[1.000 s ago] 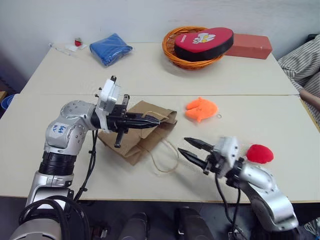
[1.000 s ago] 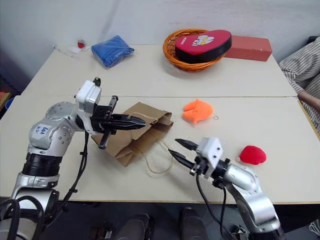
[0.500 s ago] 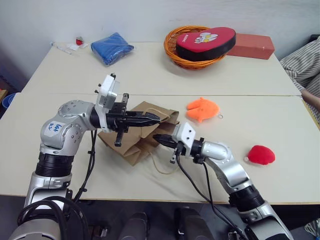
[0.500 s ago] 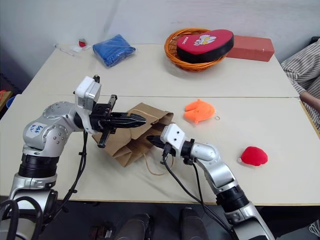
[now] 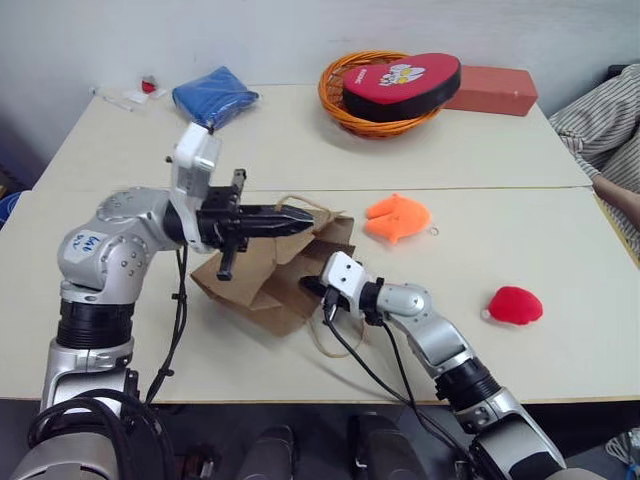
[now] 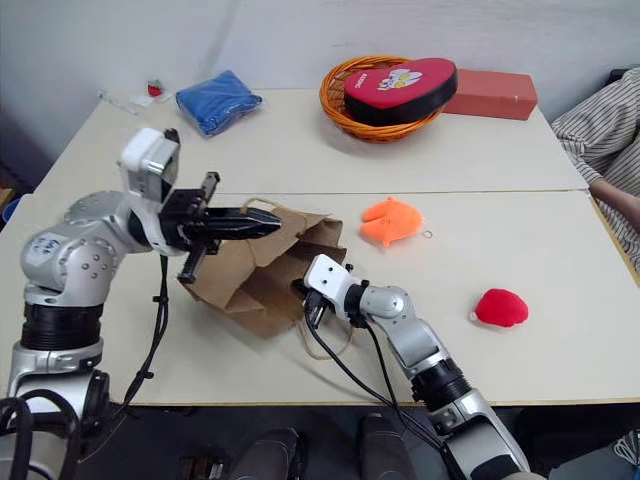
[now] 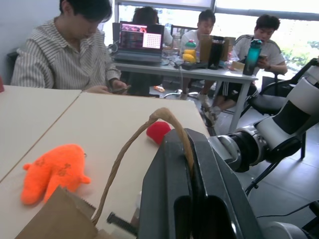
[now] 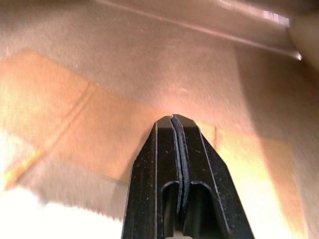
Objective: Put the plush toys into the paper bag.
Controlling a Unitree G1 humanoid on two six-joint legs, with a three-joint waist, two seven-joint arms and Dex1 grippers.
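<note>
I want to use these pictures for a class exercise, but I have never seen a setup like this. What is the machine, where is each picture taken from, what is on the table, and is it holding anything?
This is a two-armed humanoid robot. Two pictures come from cameras on its head, looking down over its arms; the other two come from a camera on each wrist, looking along its black fingers.

On the table lie a brown paper bag, an orange plush toy and a red plush toy. Further back are a folded blue cloth and a wicker basket holding a red heart cushion.

The left gripper is shut on the bag's handle, lifting it. The right gripper, shut and empty, pokes into the bag's mouth. Neither toy is bagged yet.
</note>
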